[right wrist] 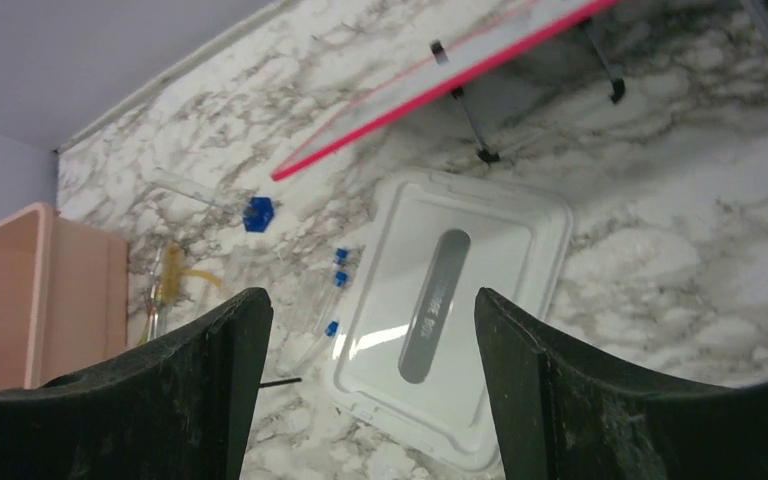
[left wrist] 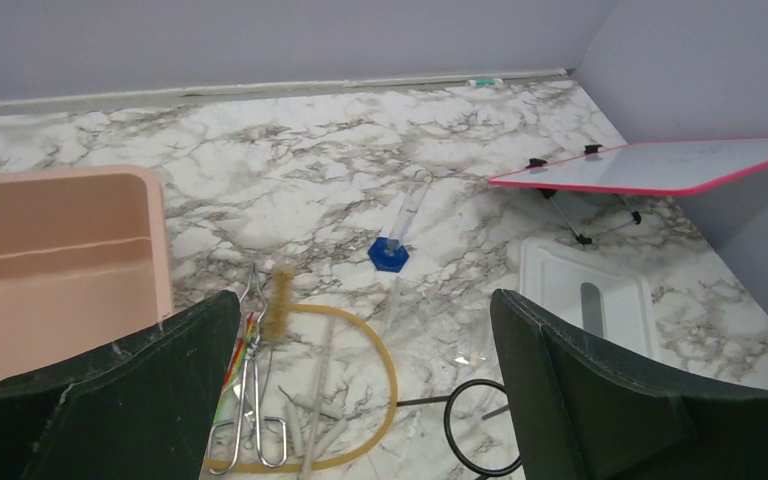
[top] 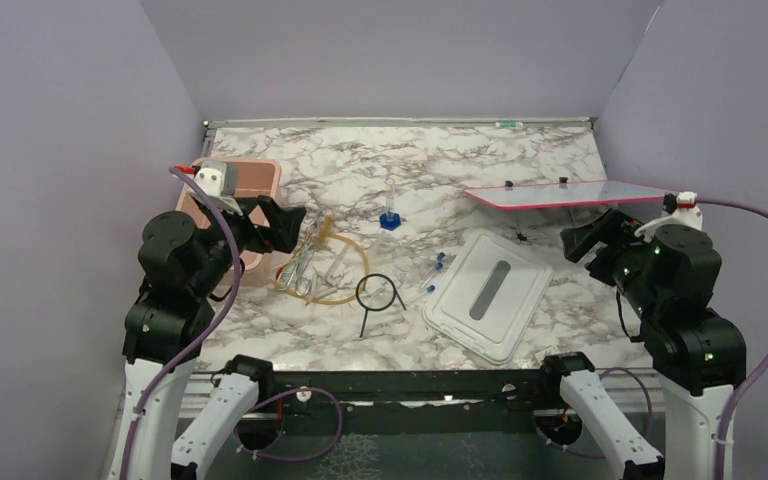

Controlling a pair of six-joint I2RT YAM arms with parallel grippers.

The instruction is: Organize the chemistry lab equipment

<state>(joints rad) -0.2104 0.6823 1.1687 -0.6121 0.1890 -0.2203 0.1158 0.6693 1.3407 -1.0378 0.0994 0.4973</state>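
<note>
Left gripper (top: 285, 225) is spread wide, holding nothing and touching nothing. It hangs over the marble table (top: 520, 150), well left of the white lid with grey slot (top: 460, 300), by the pink tub (top: 260, 175). Right gripper (top: 585, 240) is also spread wide and empty, just right of the lid, in front of the pink-edged whiteboard (top: 570, 192).

All the lab equipment lies loose on the table left of the lid.
- Clear blue-capped tubes (top: 438, 265): just beside the lid's left edge, long axes running diagonally, caps at the far end.
- Black wire ring (top: 358, 292): raised on its legs near the lid's left side, one leg pointing to the near edge.
- Amber tubing loop (top: 345, 298): further left, lying flat, close beside the ring.
- Metal tongs (top: 303, 272): inside the loop's left part, long axis near to far, finger loops at the near end.
- Blue-based vial (top: 390, 210): far-left of the lid, seemingly upright on its base.

Left wrist view, between the spread left gripper (left wrist: 362, 300) fingers: a bristle brush (left wrist: 280, 300) by the tongs (left wrist: 250, 400), and the vial (left wrist: 400, 225); the tub's (left wrist: 155, 230) inside is left of the fingers. The top view also shows the brush.

Right wrist view, between the spread right gripper (right wrist: 370, 295) fingers: three separate blue caps on the tubes (right wrist: 335, 285), the lid (right wrist: 480, 380) and the vial (right wrist: 258, 213).
</note>
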